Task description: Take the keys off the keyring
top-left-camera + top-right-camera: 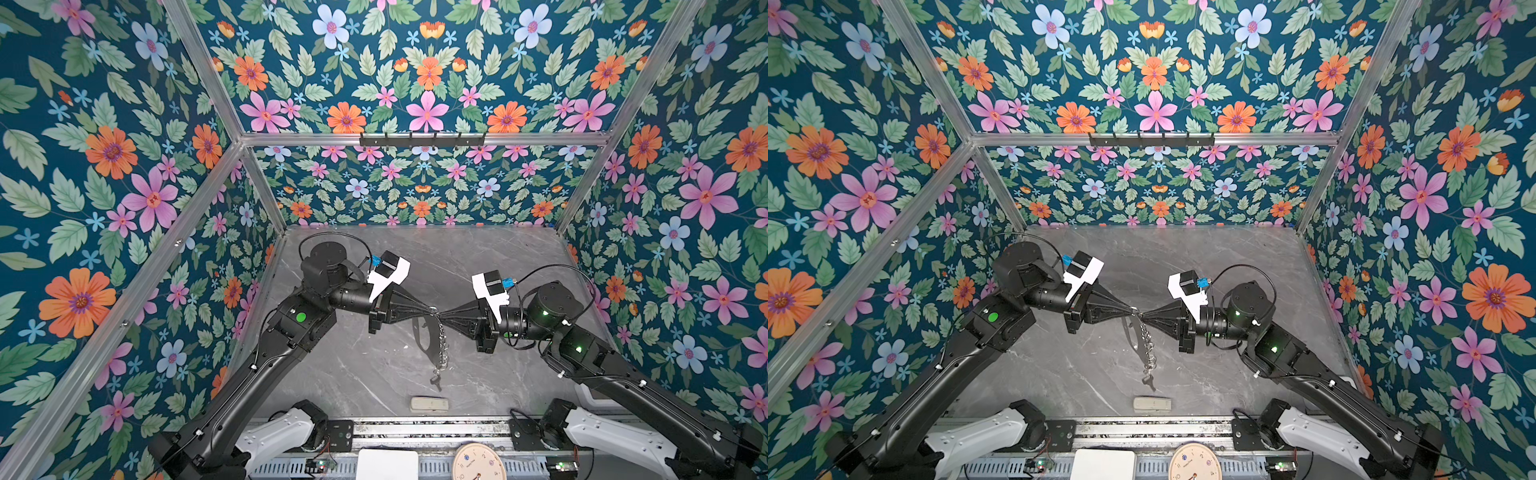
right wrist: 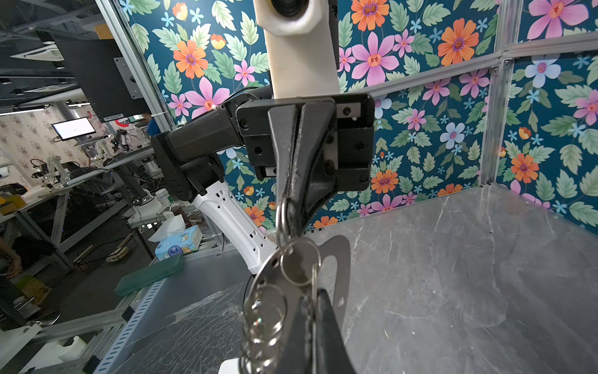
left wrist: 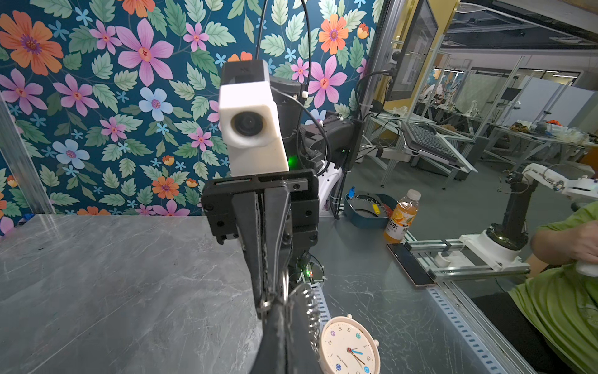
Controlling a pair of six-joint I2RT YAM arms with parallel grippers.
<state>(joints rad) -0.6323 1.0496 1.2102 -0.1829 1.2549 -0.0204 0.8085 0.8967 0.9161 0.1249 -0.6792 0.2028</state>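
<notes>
In both top views my left gripper (image 1: 429, 309) (image 1: 1130, 310) and right gripper (image 1: 440, 314) (image 1: 1142, 316) meet tip to tip above the middle of the table, both shut on the top of the keyring (image 1: 433, 311) (image 1: 1134, 311). Its silver chain (image 1: 441, 345) (image 1: 1145, 345) hangs down, and the grey oval loop (image 1: 420, 336) (image 1: 1130, 334) hangs beside it. The keys (image 1: 435, 380) (image 1: 1148, 380) dangle at the chain's lower end. In the right wrist view a silver ring (image 2: 301, 262) runs edge-on into my right gripper (image 2: 313, 296). In the left wrist view my left gripper (image 3: 286, 307) pinches the ring (image 3: 284, 285).
A pale beige block (image 1: 429, 404) (image 1: 1152, 404) lies near the table's front edge, just in front of the keys. A round clock (image 1: 478, 461) (image 3: 349, 346) sits beyond that edge. The grey marble table (image 1: 374, 374) is ringed by floral walls.
</notes>
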